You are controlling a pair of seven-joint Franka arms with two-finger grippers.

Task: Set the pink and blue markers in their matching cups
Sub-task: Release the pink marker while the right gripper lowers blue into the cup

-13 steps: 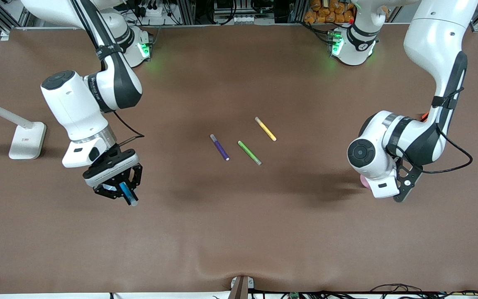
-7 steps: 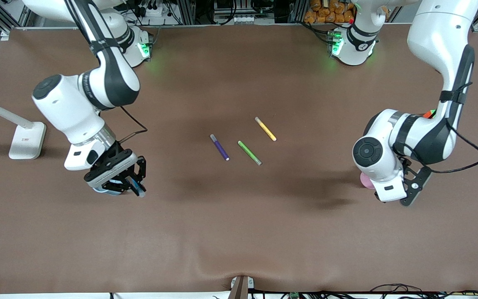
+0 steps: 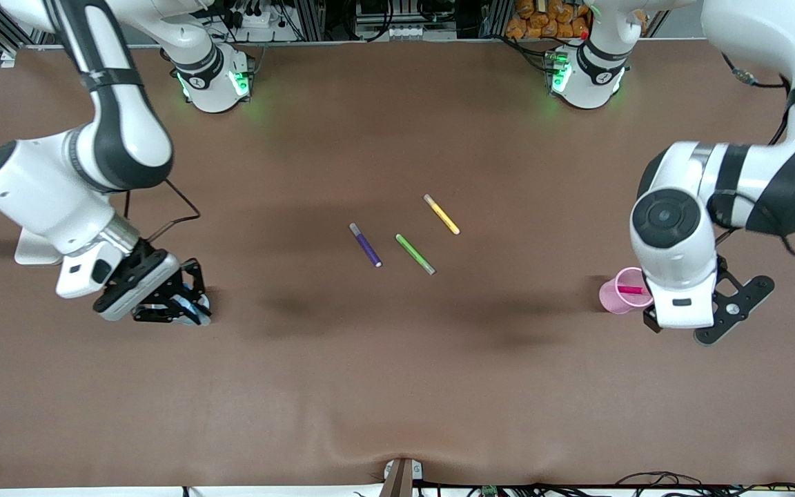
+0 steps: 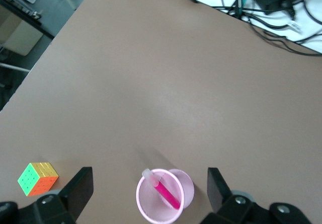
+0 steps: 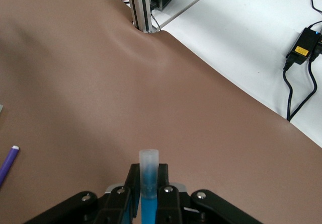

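The pink cup (image 3: 620,293) stands near the left arm's end of the table with the pink marker (image 3: 633,290) leaning inside it. Both show in the left wrist view, cup (image 4: 173,211) and marker (image 4: 166,193). My left gripper (image 3: 722,310) is open and empty, raised beside and over the cup; in its wrist view (image 4: 150,189) the cup lies between the spread fingers. My right gripper (image 3: 173,305) is shut on the blue marker (image 5: 149,183), high over the table. The pale blue cup is almost hidden under it; a sliver (image 3: 199,316) shows.
Purple (image 3: 365,244), green (image 3: 415,254) and yellow (image 3: 442,214) markers lie mid-table; the purple one's tip also shows in the right wrist view (image 5: 9,162). A white stand base (image 3: 38,243) sits at the right arm's end. A colour cube (image 4: 37,178) lies near the pink cup.
My right gripper has carried the blue marker toward the right arm's end of the table and lower. My left arm has drawn away from the pink cup, uncovering it with the pink marker inside.
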